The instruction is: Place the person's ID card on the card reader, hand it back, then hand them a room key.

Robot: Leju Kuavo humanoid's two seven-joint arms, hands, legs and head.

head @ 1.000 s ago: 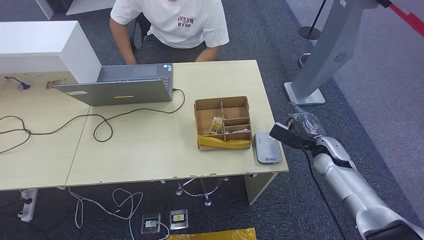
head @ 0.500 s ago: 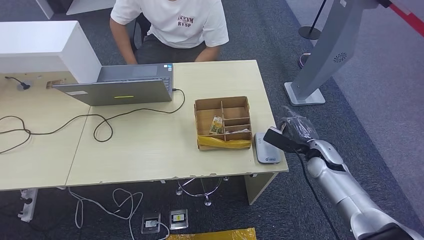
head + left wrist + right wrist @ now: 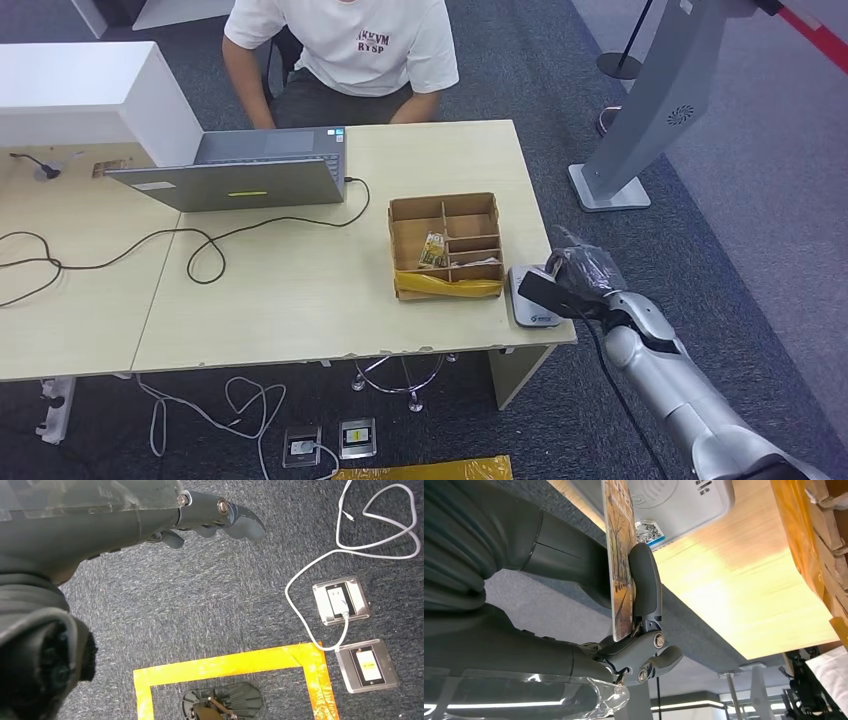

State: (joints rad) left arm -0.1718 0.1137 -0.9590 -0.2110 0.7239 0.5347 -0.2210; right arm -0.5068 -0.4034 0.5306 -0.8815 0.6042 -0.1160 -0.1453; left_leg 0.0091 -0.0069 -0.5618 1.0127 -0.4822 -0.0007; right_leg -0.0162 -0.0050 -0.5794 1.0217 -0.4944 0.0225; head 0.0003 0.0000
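Observation:
My right hand pinches the ID card, a thin pale-edged card with a printed picture, between thumb and fingers. The card hovers just over the right part of the grey card reader at the table's front right corner; its white face with a wave mark lies close behind the card. A person in a white T-shirt sits across the table. My left hand hangs over the carpet, holding nothing, its fingers loosely extended.
A cardboard divider box with small items and a yellow front stands left of the reader. A laptop and black cables lie further left. A grey kiosk stand rises to the right. Floor sockets and yellow tape below.
My right hand has carried the card leftward and down, from beside the table's right edge to over the card reader. The person leaned slightly.

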